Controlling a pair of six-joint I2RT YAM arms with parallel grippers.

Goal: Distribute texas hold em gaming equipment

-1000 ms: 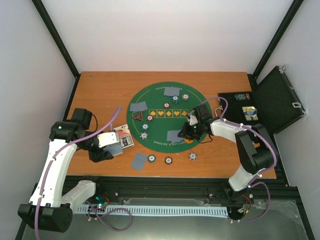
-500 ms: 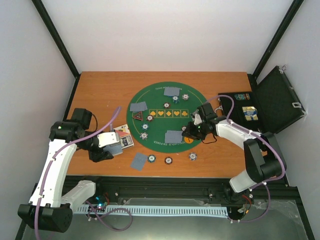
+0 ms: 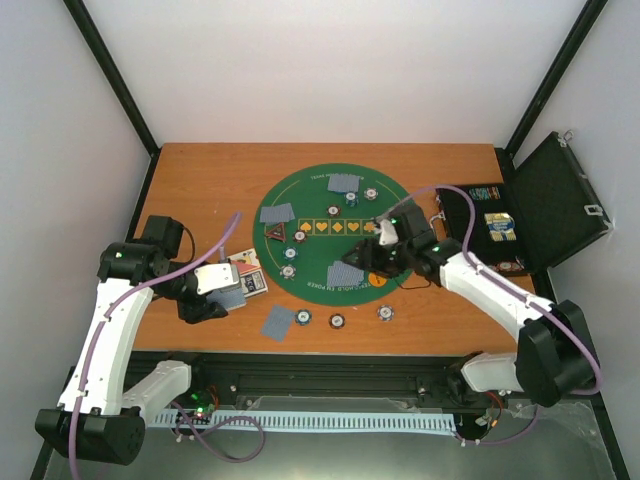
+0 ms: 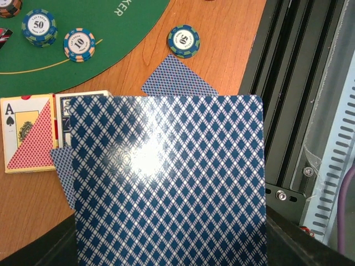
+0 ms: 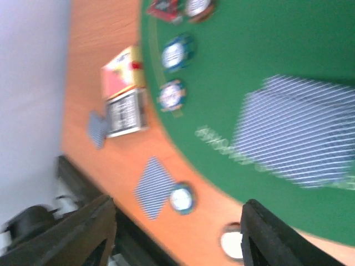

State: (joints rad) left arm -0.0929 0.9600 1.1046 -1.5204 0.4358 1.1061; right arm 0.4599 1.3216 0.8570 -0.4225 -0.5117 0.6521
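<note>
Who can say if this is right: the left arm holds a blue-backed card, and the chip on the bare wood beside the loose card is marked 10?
The number is wrong: in the left wrist view that chip is marked 50, not 10. The left arm does hold a blue-backed card.

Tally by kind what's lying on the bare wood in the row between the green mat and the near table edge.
Face-down card: 1
Poker chips: 3
Total: 4
</note>
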